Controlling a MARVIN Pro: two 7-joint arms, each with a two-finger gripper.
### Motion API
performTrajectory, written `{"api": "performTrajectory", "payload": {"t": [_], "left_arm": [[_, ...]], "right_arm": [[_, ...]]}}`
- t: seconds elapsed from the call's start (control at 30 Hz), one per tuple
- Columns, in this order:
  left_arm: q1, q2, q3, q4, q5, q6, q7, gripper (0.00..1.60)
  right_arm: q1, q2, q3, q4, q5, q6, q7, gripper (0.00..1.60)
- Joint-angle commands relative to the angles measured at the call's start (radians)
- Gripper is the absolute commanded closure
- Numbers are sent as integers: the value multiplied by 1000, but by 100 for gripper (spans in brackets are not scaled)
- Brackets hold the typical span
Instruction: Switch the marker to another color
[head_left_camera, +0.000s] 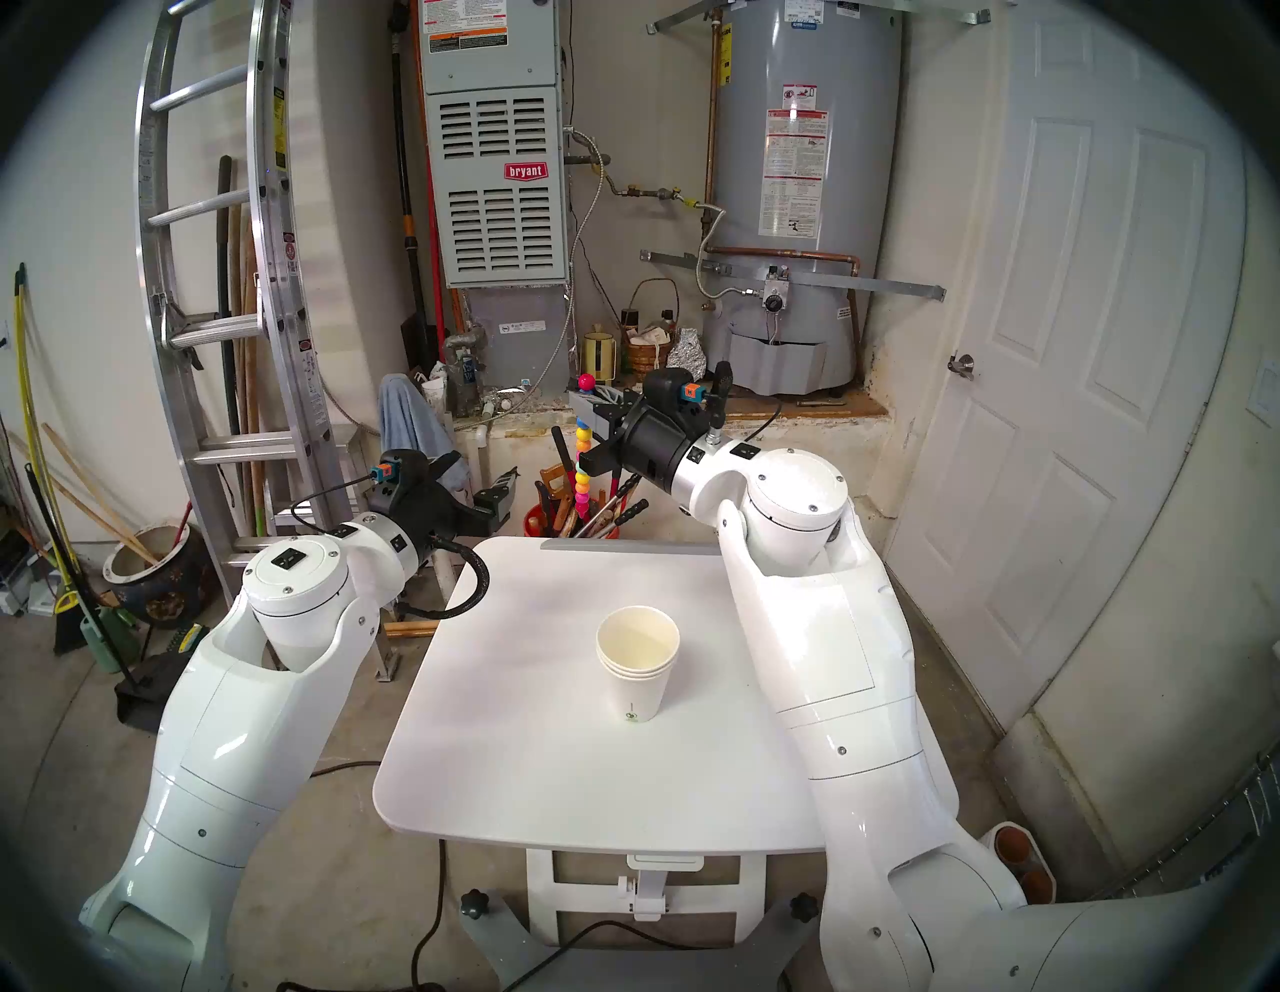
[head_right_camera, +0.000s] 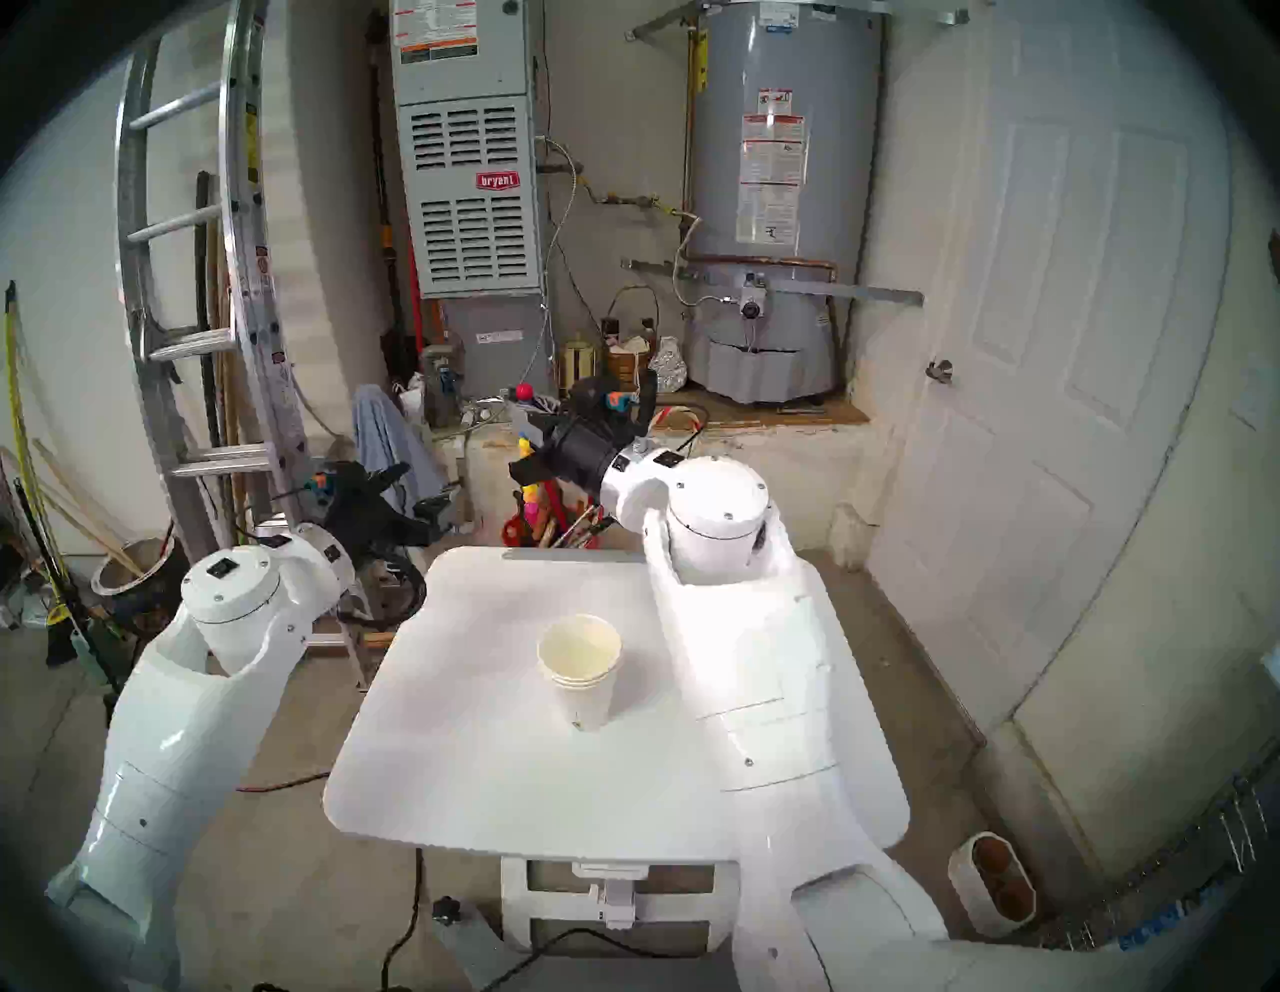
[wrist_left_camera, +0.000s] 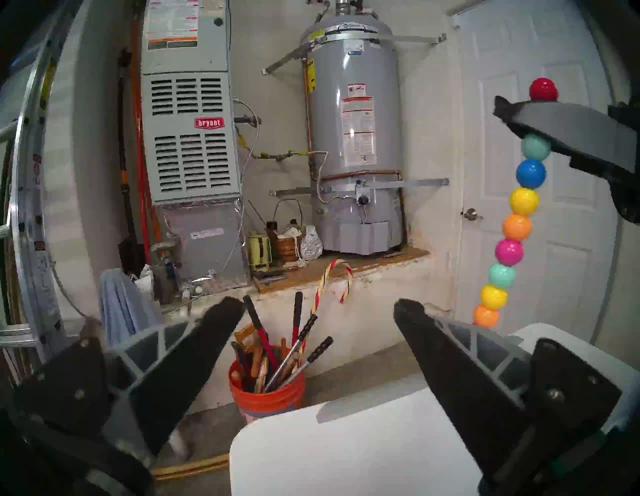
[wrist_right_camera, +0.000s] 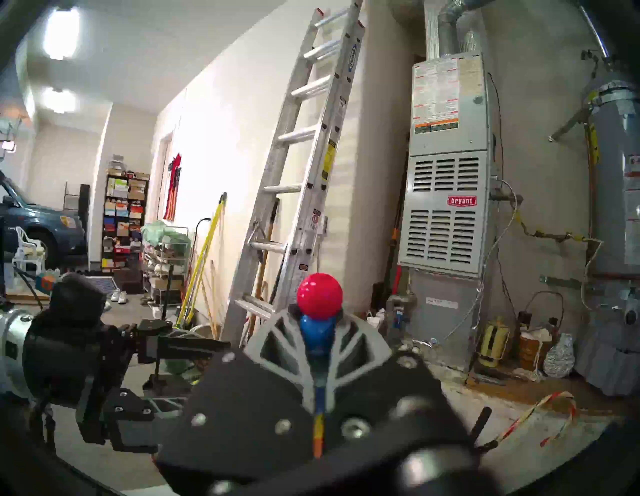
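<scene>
The marker (head_left_camera: 584, 478) is a slim stick of round beads, red on top, then teal, blue, yellow, orange and pink. It hangs upright above the far edge of the white table (head_left_camera: 519, 762). My right gripper (head_left_camera: 585, 410) is shut on it just below the red bead, as the right wrist view shows (wrist_right_camera: 318, 320). The left wrist view shows the marker (wrist_left_camera: 523, 201) at its right side. My left gripper (head_left_camera: 495, 500) is open and empty, left of the marker and beyond the table's far left corner. A stack of white paper cups (head_left_camera: 637, 658) stands mid-table.
An orange bucket (head_left_camera: 554, 523) full of tools stands on the floor behind the table, under the marker. A red-and-white candy cane (wrist_left_camera: 332, 280) leans on the ledge behind it. A ladder (head_left_camera: 228, 277) stands at the left, a white door (head_left_camera: 1080, 346) at the right.
</scene>
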Motion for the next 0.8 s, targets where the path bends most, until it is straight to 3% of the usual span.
{"api": "performTrajectory", "payload": {"t": [0.0,0.77], "left_arm": [[20,8,0,-46,12,-37,-13,0],[-16,-34,81,-30,62,-73,-19,0]], "right_arm": [[51,-24,-4,-7,4,-26,-5,160],[46,-30,-27,4,17,-44,-1,160]]}}
